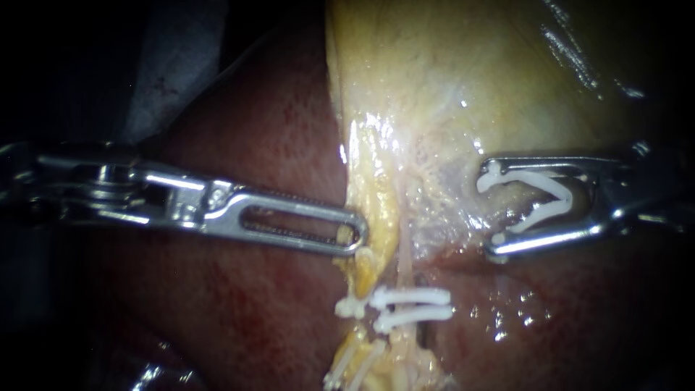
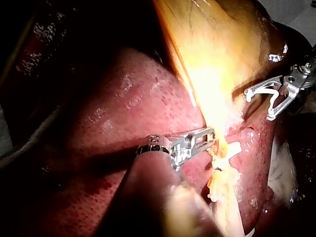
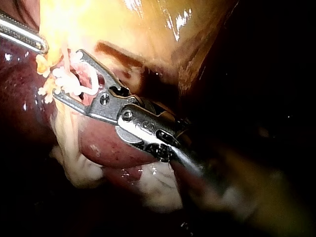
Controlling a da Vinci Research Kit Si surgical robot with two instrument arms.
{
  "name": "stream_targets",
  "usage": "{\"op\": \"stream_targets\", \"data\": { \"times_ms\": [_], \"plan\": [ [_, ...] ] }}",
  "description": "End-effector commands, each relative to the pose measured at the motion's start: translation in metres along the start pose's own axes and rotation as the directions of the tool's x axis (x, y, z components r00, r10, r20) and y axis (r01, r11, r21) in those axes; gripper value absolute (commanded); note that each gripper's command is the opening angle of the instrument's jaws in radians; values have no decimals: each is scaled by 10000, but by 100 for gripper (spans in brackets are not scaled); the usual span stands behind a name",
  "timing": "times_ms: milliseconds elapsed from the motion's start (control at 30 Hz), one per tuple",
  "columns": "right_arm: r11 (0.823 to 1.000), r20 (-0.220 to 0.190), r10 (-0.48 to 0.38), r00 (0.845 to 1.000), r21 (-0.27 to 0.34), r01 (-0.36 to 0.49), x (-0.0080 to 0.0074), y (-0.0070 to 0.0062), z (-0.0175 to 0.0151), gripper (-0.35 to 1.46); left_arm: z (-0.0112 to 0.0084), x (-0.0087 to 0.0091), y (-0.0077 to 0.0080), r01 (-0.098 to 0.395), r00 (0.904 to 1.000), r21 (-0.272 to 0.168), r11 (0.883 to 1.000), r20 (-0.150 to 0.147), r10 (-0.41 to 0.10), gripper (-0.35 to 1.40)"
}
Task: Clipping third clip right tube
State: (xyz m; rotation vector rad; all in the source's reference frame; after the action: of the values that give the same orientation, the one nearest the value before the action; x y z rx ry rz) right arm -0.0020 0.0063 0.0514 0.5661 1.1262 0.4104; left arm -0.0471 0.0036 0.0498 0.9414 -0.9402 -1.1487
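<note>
My right instrument [image 1: 490, 210] comes in from the right. Its jaws stand wide apart and carry an open white clip [image 1: 539, 194] between them. It hangs over pale gallbladder tissue, to the right of the thin right tube [image 1: 405, 262] and apart from it. Lower on that tube sit two white clips [image 1: 413, 296] [image 1: 414, 316], close together. My left instrument [image 1: 356, 236] reaches in from the left, its slotted jaws shut on yellow tissue [image 1: 365, 264] at the gallbladder's edge. The right wrist view shows the loaded jaws [image 3: 68, 74] near the clipped strands.
The pale yellow gallbladder [image 1: 449, 87] fills the upper middle, with dark red liver [image 1: 239, 145] on the left and below. Another white clip [image 1: 350, 308] sits on the left strand. More white clips [image 1: 346, 368] show at the bottom edge.
</note>
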Motion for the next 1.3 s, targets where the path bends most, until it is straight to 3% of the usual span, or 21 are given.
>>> {"op": "stream_targets", "data": {
  "times_ms": [33, 400, 667, 933, 1300],
  "plan": [
    [10000, 2, -5, 10000, -3, 5, 0, 0, 1, 60, 0, 0, 0, 1, 10000, -1, 10000, -2, -1, -35],
    [9989, 50, 286, 9996, 368, -288, -17, -10, 20, 60, -11, -2, 2, 54, 10000, 68, 10000, -73, -53, -35],
    [9975, 84, 472, 9989, 523, -475, -26, -16, 41, 60, -45, -10, 11, 107, 9999, 3, 9999, 46, -107, -35],
    [9934, 185, 734, 9971, 871, -748, -35, -18, 66, 58, -84, -18, -6, 235, 9996, -28, 9997, 174, -235, -35],
    [9907, 236, 961, 9951, 950, -979, -50, -15, 97, 58, -96, -18, -26, 323, 9993, 28, 9995, 196, -324, -35]
  ]
}}
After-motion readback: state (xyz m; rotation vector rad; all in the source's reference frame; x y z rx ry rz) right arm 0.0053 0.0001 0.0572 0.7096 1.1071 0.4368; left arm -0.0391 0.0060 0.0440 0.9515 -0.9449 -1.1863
